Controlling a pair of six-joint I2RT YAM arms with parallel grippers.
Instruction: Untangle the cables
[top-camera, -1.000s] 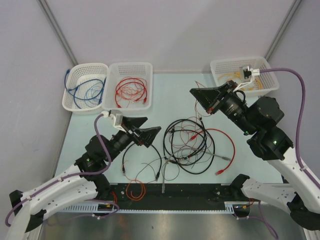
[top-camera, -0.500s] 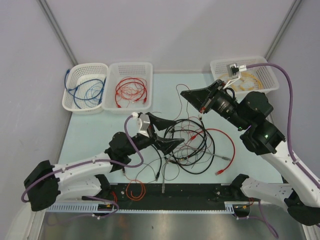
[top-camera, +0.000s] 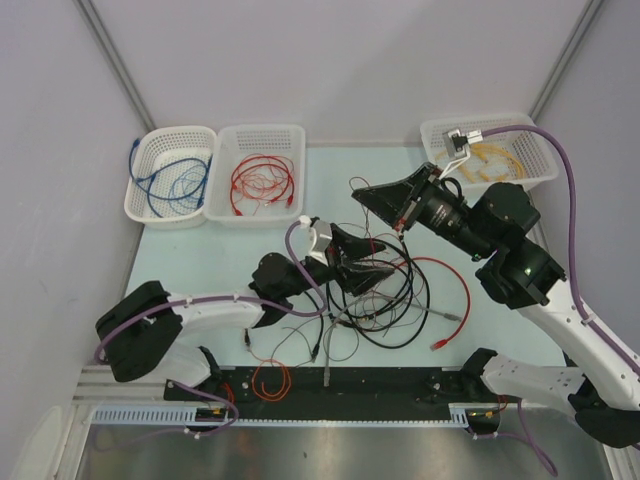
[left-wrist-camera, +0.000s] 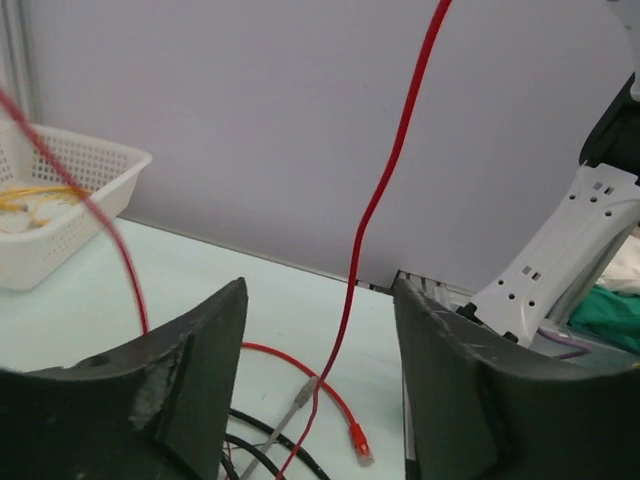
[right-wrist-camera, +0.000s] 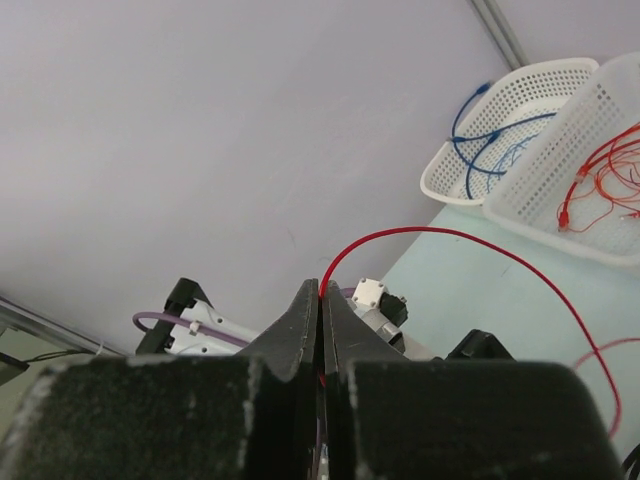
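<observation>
The cables (top-camera: 375, 292) lie in a jumble mid-table, black loops with thin reddish wires and a red cable (top-camera: 463, 290) curving out to the right. My right gripper (top-camera: 358, 192) hangs above the jumble's far side, shut on the red cable (right-wrist-camera: 400, 233), which arcs out from its tips (right-wrist-camera: 321, 288). My left gripper (top-camera: 378, 260) is over the jumble, pointing right. Its jaws (left-wrist-camera: 320, 300) stand wide apart. The raised red cable (left-wrist-camera: 375, 200) hangs between them, touching neither finger (left-wrist-camera: 190, 370). A red plug (left-wrist-camera: 358, 440) and a grey plug (left-wrist-camera: 302, 392) lie below.
At the far left stand a white basket (top-camera: 175, 131) of blue cables and one (top-camera: 260, 130) of red cables. A basket (top-camera: 520, 125) of yellow cables stands at the far right. A small orange loop (top-camera: 270, 378) and a black wire (top-camera: 250, 312) lie near the front rail.
My left arm has swung right from the table's left side onto the jumble, and its jaws have narrowed a little. My right gripper has drifted left with the red cable.
</observation>
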